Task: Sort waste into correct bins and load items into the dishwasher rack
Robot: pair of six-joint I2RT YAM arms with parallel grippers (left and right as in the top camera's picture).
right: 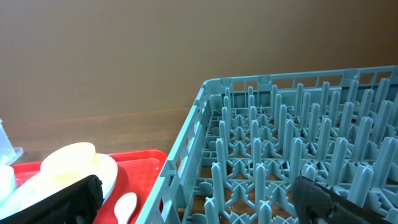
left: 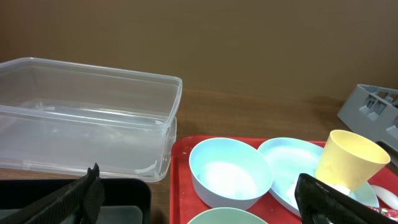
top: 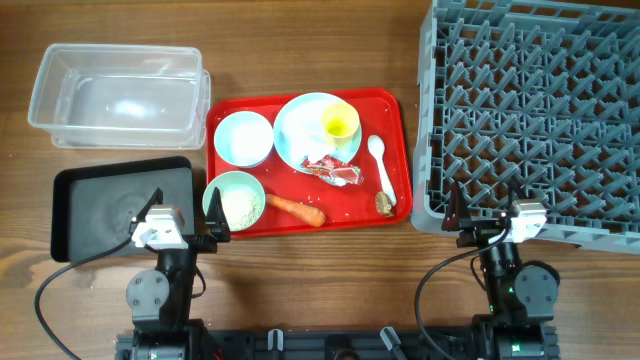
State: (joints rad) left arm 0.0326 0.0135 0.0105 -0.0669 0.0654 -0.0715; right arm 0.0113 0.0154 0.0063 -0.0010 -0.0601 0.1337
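Note:
On the red tray [top: 395, 110] sit a pale blue plate [top: 298, 125] with a yellow cup [top: 339, 123] and a red-and-white wrapper [top: 331, 168], a white-blue bowl [top: 243, 137], a green bowl [top: 236, 200] with rice grains [top: 242, 206], a carrot [top: 297, 209], a white spoon [top: 381, 166] and a brown bit [top: 383, 204]. The clear tub [top: 117, 95] and black tray [top: 120, 205] lie left. The grey rack [top: 535, 105] is right. My left gripper [top: 187, 218] is open and empty at the black tray's near right corner. My right gripper [top: 487, 215] is open and empty at the rack's near edge.
The red tray lies between the bins and the rack. In the left wrist view the tub [left: 87, 115], white-blue bowl [left: 229, 171] and yellow cup [left: 351, 162] are ahead. In the right wrist view the rack pegs [right: 280, 155] fill the front.

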